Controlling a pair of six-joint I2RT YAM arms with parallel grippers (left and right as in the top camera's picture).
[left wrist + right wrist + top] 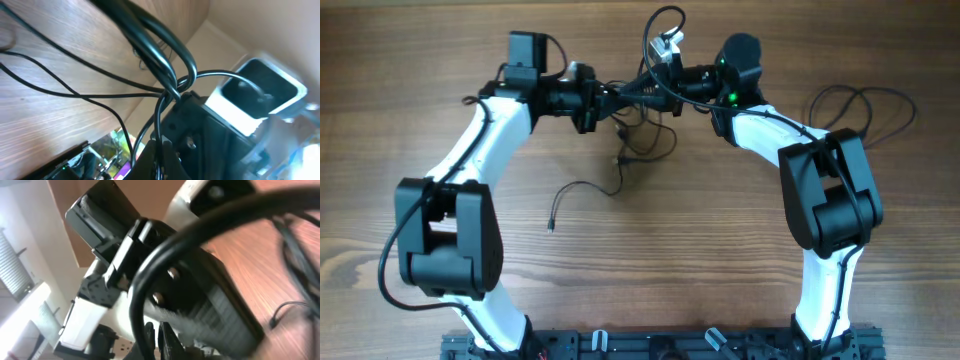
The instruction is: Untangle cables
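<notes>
Cables (632,92) in a tangle above the far middle of the table (720,260), hanging slack where both grippers' fingertips meet. On the left the left gripper (604,98), fingers pressed together on the cables; in its wrist view a knot (172,92) of crossing cords just before the fingers. On the right the right gripper (658,86), also clamped tight on the cables, with one loop (663,25) standing up on its far side. Slack loops (655,140) hanging down to the wood just near of the tangle. Nearer and more left, one loose strand (582,187) lying curved, small plug (550,226) at its near end.
</notes>
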